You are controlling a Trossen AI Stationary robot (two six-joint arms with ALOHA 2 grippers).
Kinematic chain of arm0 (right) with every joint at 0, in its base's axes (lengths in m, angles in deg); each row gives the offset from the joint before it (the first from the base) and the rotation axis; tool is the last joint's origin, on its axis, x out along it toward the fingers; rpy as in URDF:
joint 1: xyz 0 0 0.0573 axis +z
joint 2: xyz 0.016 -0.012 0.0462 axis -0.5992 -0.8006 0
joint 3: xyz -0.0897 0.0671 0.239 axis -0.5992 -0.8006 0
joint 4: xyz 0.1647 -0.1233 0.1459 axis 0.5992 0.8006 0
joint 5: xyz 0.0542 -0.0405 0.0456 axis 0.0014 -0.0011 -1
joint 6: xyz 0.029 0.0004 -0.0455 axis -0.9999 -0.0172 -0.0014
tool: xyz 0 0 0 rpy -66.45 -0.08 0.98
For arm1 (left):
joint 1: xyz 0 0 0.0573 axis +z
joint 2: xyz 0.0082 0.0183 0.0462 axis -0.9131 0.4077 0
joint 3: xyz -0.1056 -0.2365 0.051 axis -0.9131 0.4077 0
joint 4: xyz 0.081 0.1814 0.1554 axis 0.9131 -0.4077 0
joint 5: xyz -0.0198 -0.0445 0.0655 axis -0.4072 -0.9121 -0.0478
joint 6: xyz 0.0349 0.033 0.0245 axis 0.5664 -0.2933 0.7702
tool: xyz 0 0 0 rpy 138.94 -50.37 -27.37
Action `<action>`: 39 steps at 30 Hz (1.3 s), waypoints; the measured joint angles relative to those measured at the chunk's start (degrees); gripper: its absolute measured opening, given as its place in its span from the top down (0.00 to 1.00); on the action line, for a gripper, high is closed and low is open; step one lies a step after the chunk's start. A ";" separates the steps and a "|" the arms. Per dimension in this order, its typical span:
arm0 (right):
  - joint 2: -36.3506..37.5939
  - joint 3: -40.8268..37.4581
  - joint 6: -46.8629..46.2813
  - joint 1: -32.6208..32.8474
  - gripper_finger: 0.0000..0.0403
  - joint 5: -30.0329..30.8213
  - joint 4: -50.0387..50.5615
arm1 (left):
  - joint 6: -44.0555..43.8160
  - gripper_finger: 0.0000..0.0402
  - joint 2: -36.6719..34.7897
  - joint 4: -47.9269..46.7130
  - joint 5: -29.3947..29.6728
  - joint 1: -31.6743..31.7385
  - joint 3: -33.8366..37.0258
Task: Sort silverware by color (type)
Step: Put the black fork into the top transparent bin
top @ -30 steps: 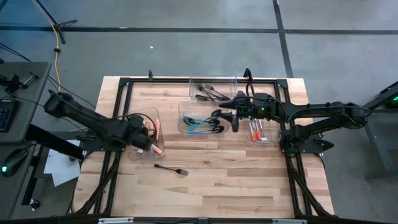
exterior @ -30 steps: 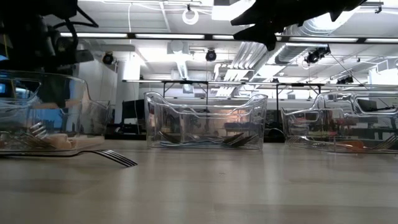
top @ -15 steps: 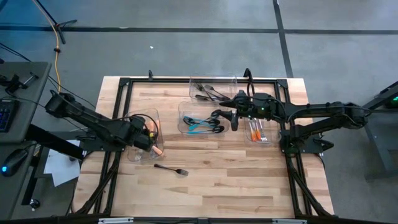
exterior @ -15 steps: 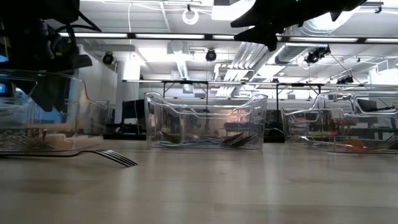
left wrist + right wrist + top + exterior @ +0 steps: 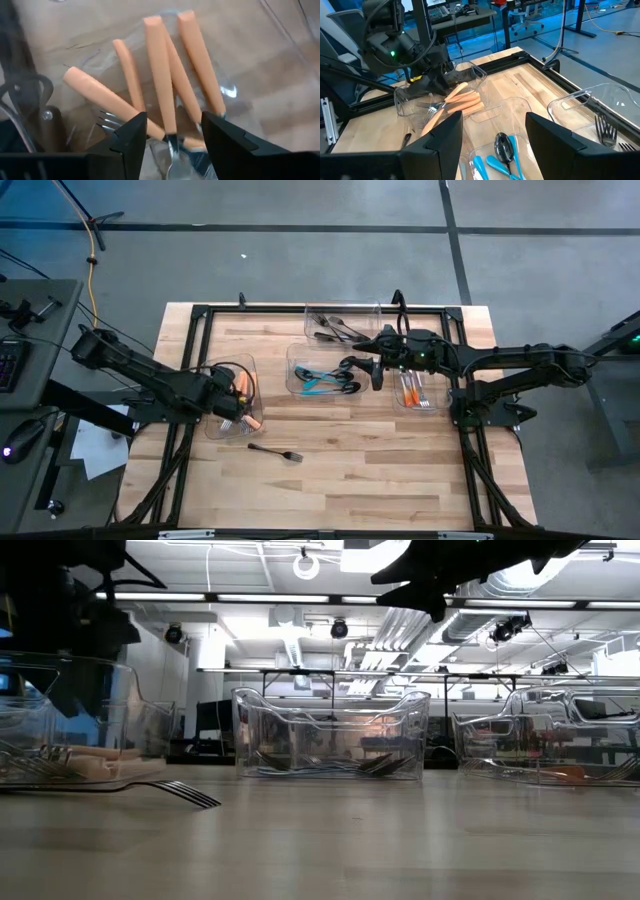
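My left gripper (image 5: pixel 232 398) (image 5: pixel 172 145) hangs open over the clear bin (image 5: pixel 212 428) at the table's left, pointing steeply down. Several orange-handled pieces of silverware (image 5: pixel 160 75) lie crossed on the bin's floor. One of them runs between my fingers, and neither finger touches it. A black fork (image 5: pixel 275 451) (image 5: pixel 165 790) lies flat on the wood in front of that bin. My right gripper (image 5: pixel 377 375) (image 5: pixel 492 145) waits open, high above the middle bin's teal silverware (image 5: pixel 325 380).
A far bin (image 5: pixel 310 315) holds black silverware. A bin at the right (image 5: pixel 400 408) holds orange-handled pieces. A black metal frame (image 5: pixel 200 315) runs round the table. Bare wood lies along the near half of the table.
My left gripper has opened in place over the left bin and rolled slightly. The orange-handled piece it held has dropped and now lies among the others on the bin's floor.
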 joint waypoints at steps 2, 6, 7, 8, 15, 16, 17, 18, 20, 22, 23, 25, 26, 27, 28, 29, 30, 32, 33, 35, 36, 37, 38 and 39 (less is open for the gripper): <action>0.00 0.00 0.00 -0.01 0.50 0.00 -0.01 | 4.82 0.55 -1.71 -0.57 -1.44 0.08 -0.39; 0.00 0.00 0.00 0.00 0.50 -0.01 -0.01 | 12.46 0.55 -7.59 -0.79 -1.28 1.38 -3.14; 0.00 0.00 0.01 -0.01 0.50 -0.02 -0.01 | 14.76 0.55 -9.27 -0.76 -1.03 1.93 -4.14; 0.00 0.00 0.00 -0.01 0.50 0.00 0.01 | 17.22 0.55 -10.84 -0.74 -0.82 2.49 -5.14; 0.00 0.00 0.02 0.00 0.50 -0.02 -0.01 | 39.31 0.55 -18.88 2.94 5.64 7.64 -14.62; 0.00 0.00 0.02 -0.01 0.50 -0.02 0.00 | 43.48 0.56 -19.48 4.96 6.82 8.59 -15.91; 0.00 0.00 0.02 0.01 0.50 -0.02 -0.01 | 47.93 0.56 -19.94 7.41 7.66 9.57 -17.01; 0.00 0.00 0.02 -0.01 0.50 -0.02 -0.01 | 52.68 0.56 -20.23 10.24 7.92 10.66 -17.92; 0.00 0.00 0.02 0.00 0.50 -0.02 -0.06 | 61.01 0.56 -20.39 16.57 7.85 13.22 -19.26; 0.00 0.00 0.02 -0.01 0.50 -0.02 -0.45 | 67.76 0.56 -20.24 23.61 6.14 16.15 -19.91; 0.00 -0.02 0.02 0.00 0.50 -0.02 -0.91 | 70.74 0.56 -20.05 27.07 4.47 17.70 -19.93; 0.00 -0.02 0.04 -0.01 0.50 -0.02 -2.20 | 76.46 0.56 -19.33 33.17 -0.26 20.78 -19.93; 0.00 -0.02 0.02 -0.01 0.50 -0.02 -2.99 | 79.33 0.56 -18.75 35.47 -3.17 22.32 -19.93; 0.00 -0.02 0.02 0.01 0.50 -0.04 -3.81 | 82.22 0.56 -18.10 37.64 -6.49 23.61 -19.91; 0.00 -0.02 0.02 -0.01 0.50 -0.23 -4.64 | 85.50 0.56 -17.38 39.99 -10.36 24.90 -19.91; 0.00 -0.02 0.02 0.01 0.50 -0.60 -5.40 | 88.77 0.56 -16.63 42.11 -14.03 26.08 -19.91; 0.00 -0.02 0.02 -0.01 0.50 -1.11 -6.10 | 91.13 0.56 -15.81 44.34 -17.22 27.22 -19.91; 0.00 -0.02 0.02 -0.01 0.50 -1.39 -7.11 | 92.86 0.56 -13.72 49.60 -22.64 29.47 -19.91; 0.00 -0.02 0.02 -0.01 0.50 -1.53 -7.56 | 92.87 0.56 -12.66 51.55 -24.91 30.48 -19.91; 0.00 -0.02 0.01 0.01 0.50 -2.02 -8.73 | 92.46 0.56 -10.55 54.78 -28.98 32.08 -19.89; 0.00 -0.02 0.02 0.01 0.50 -2.55 -9.37 | 91.72 0.56 -9.46 56.03 -30.71 32.63 -19.89; 0.00 -0.02 0.02 0.01 0.50 -3.21 -10.13 | 90.85 0.56 -8.42 57.05 -32.28 33.06 -19.89; 0.00 -0.02 0.02 -0.01 0.50 -4.11 -10.82 | 90.04 0.56 -7.31 57.67 -33.54 33.37 -19.89; 0.00 -0.02 0.02 0.01 0.50 -4.89 -11.54 | 89.47 0.56 -6.10 58.15 -34.61 33.53 -19.87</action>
